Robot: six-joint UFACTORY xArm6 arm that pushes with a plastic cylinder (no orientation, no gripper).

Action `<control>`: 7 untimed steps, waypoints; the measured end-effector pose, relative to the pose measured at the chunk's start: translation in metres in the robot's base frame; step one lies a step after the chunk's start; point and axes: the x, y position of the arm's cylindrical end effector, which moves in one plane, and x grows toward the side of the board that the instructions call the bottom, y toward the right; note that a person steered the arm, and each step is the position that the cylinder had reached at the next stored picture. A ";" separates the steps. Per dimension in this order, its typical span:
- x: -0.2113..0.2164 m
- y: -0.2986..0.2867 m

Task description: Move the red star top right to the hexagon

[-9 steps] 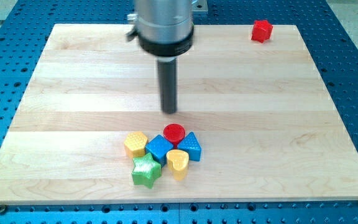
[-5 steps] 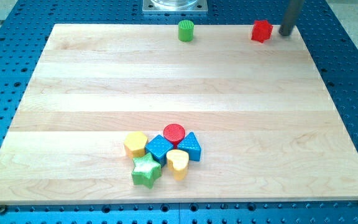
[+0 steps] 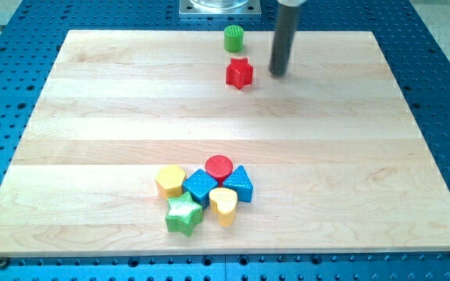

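The red star (image 3: 240,72) lies near the board's top centre, just below a green cylinder (image 3: 233,37). My tip (image 3: 277,73) rests on the board a little to the star's right, apart from it. The yellow hexagon (image 3: 170,180) sits at the left of a cluster in the lower middle of the board, far below the star.
The cluster also holds a red cylinder (image 3: 219,167), a blue cube (image 3: 200,186), a blue triangle (image 3: 239,183), a yellow heart (image 3: 224,204) and a green star (image 3: 183,214). The wooden board (image 3: 92,117) lies on a blue perforated table.
The red star has moved from the top right corner leftward and down, to below the green cylinder. My tip has moved left with it and now stands to its right.
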 end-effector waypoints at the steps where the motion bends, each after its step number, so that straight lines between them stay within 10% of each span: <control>1: 0.065 -0.082; 3: 0.011 -0.127; 4: 0.099 -0.141; 7: 0.175 -0.096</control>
